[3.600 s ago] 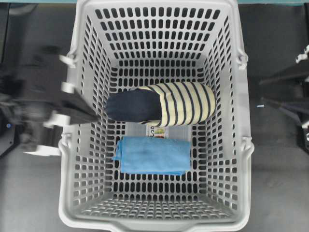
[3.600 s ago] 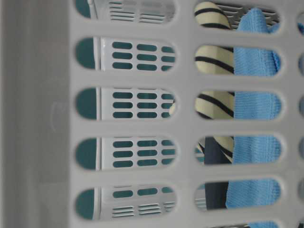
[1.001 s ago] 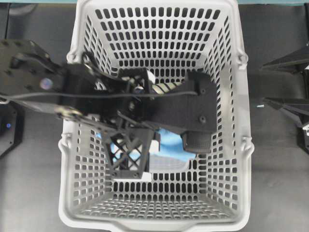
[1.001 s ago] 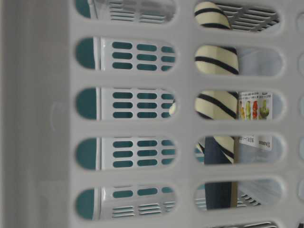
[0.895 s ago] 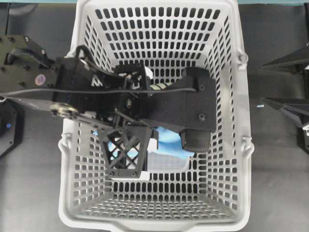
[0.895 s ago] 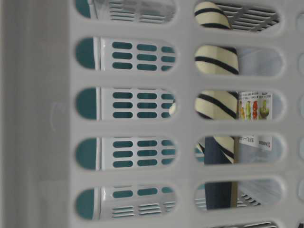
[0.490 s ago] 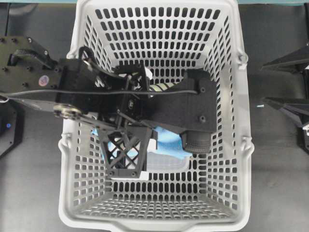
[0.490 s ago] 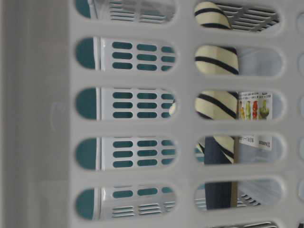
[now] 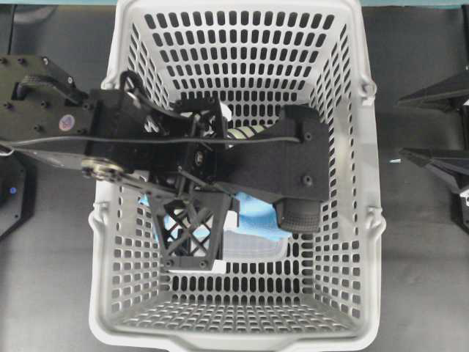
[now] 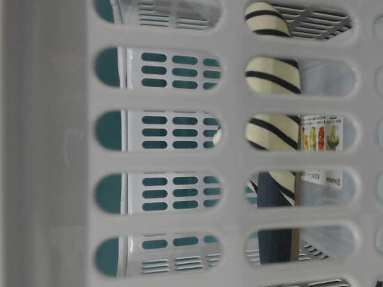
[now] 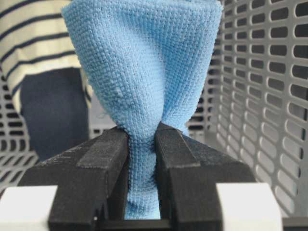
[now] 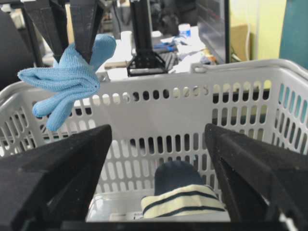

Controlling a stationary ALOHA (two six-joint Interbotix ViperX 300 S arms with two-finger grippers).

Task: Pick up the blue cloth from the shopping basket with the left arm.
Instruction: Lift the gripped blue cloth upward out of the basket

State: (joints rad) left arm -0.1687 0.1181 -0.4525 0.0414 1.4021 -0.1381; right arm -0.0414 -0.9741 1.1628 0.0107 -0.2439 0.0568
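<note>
L wrist cam: left gripper (image 11: 141,159) is clamped on the blue cloth (image 11: 144,72). R wrist cam alone shows the cloth hanging above the shopping basket (image 12: 159,120) rim. Right gripper (image 12: 159,183) is wide apart w/ nothing held, outside the basket.

Even bright light; table-level view blurred close-up.
</note>
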